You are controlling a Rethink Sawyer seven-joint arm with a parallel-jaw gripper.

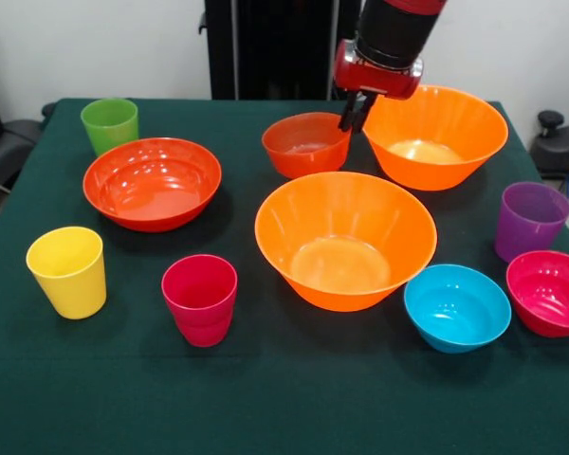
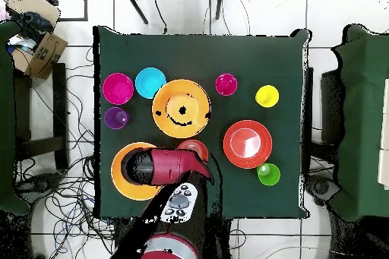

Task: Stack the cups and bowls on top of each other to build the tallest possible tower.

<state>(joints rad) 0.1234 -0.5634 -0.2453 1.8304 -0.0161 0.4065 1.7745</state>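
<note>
Tool (image 1: 357,116) looks pinched shut on the small red-orange bowl (image 1: 305,144) – probably light, stiff, slippery plastic – so I'm pinching its thin rim.

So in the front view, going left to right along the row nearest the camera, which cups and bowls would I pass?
yellow cup → crimson-pink cup → blue bowl → magenta bowl
</note>
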